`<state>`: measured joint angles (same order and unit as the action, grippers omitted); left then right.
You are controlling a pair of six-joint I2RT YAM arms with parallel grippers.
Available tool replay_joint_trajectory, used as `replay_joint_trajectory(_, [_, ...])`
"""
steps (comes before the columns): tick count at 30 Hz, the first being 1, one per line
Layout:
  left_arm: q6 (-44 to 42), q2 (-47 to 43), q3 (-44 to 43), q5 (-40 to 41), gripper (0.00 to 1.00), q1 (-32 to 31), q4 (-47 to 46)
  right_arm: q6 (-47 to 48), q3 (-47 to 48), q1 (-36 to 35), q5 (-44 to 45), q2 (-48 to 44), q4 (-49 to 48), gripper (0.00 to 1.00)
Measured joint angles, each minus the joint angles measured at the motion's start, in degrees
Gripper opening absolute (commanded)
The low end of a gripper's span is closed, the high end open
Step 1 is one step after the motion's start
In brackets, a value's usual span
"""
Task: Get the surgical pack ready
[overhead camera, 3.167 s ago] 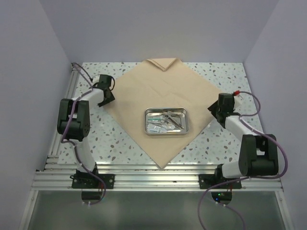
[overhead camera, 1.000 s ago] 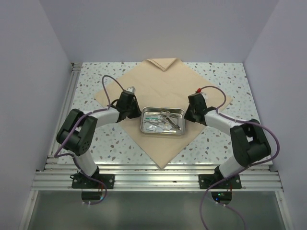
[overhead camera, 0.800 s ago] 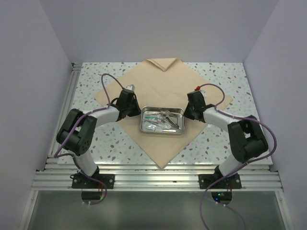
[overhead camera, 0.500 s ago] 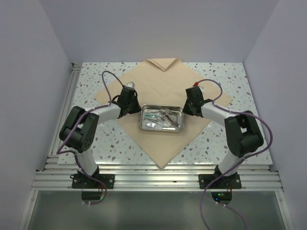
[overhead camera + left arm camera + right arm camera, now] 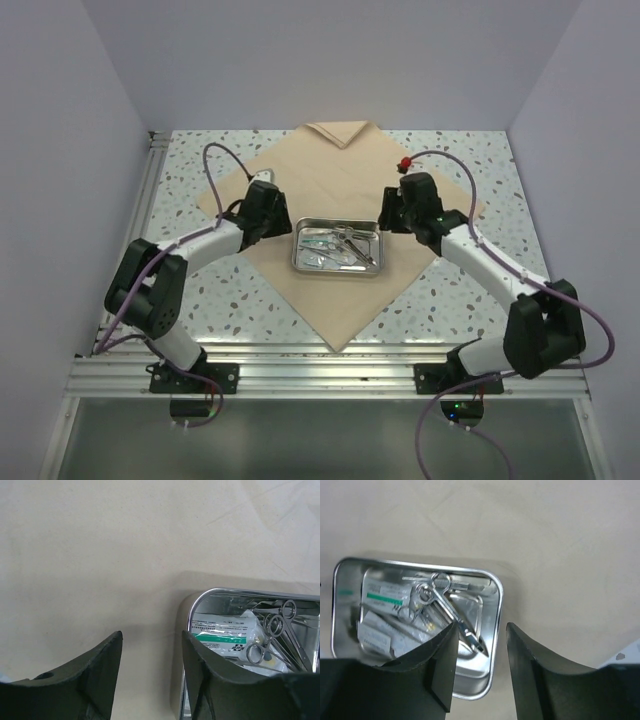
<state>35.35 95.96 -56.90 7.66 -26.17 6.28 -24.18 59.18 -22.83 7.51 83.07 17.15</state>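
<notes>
A large tan cloth (image 5: 340, 180) lies as a diamond on the speckled table. A shiny steel tray (image 5: 335, 272) sits at its middle and holds scissors and forceps (image 5: 350, 243) and clear packets (image 5: 318, 255). My left gripper (image 5: 283, 228) is open at the tray's left end. In the left wrist view the gripper (image 5: 150, 645) shows the tray rim (image 5: 240, 591) close to its right finger (image 5: 210, 680). My right gripper (image 5: 388, 222) is open at the tray's right end. In the right wrist view the gripper (image 5: 481, 626) straddles the tray's right rim (image 5: 498, 615), with the scissors (image 5: 437, 587) beyond.
The cloth's far corner (image 5: 340, 130) is folded back on itself. Aluminium rails run along the table's left side (image 5: 150, 200) and near edge (image 5: 320, 375). Plain walls close in the table on the far, left and right sides.
Both arms came in from the cloth's side corners to the tray's ends. The tray has shifted slightly left and away. In the last half second both wrists moved a little farther away.
</notes>
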Motion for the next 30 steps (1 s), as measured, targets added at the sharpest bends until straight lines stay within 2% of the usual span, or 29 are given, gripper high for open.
replay_joint_trajectory(3, [-1.25, -3.34, 0.98, 1.31, 0.64, -0.11, 1.16, 3.54, -2.56, -3.13, -1.64, -4.98, 1.84, 0.54])
replay_joint_trajectory(6, [-2.6, -8.2, 3.41, 1.95, 0.69, -0.11, 1.99, 6.1, -5.64, -10.14, -2.64, -7.82, 4.39, 0.6])
replay_joint_trajectory(7, [-3.19, -9.88, 4.31, 1.99, 0.76, -0.11, 2.08, 6.51, -6.73, -12.98, -2.75, -8.5, 5.53, 0.62])
replay_joint_trajectory(8, [-3.67, -11.85, 5.31, 1.97, 0.94, -0.11, 2.21, 6.86, -7.87, -16.0, -2.6, -9.18, 6.49, 0.68])
replay_joint_trajectory(9, [-3.96, -13.14, 5.97, 2.01, 0.99, -0.11, 2.47, 6.99, -8.9, -19.04, -2.54, -9.88, 7.54, 0.7])
replay_joint_trajectory(13, [-4.72, -18.95, 9.44, 2.82, 1.0, -0.11, 2.99, 6.86, -12.09, -31.69, -0.39, -12.79, 10.29, 0.7])
replay_joint_trajectory(14, [-4.79, -20.04, 10.12, 3.08, 1.0, -0.11, 3.21, 6.6, -12.9, -34.45, 0.57, -13.64, 10.38, 0.68])
replay_joint_trajectory(18, [-5.03, -24.3, 13.07, 3.65, 0.99, -0.11, 4.33, 5.33, -16.04, -42.4, 2.78, -15.3, 9.9, 0.61])
replay_joint_trajectory(20, [-5.03, -25.64, 14.01, 3.58, 0.95, -0.11, 4.52, 5.09, -17.92, -45.24, 3.21, -15.13, 8.46, 0.61])
replay_joint_trajectory(24, [-5.01, -28.41, 16.57, 2.91, 0.95, -0.11, 4.63, 5.79, -19.12, -51.91, 4.61, -12.57, 6.51, 0.65])
replay_joint_trajectory(30, [-5.01, -32.81, 19.87, 1.7, 0.92, -0.11, 5.31, 8.37, -18.12, -60.15, 6.93, -3.3, 3.39, 0.62])
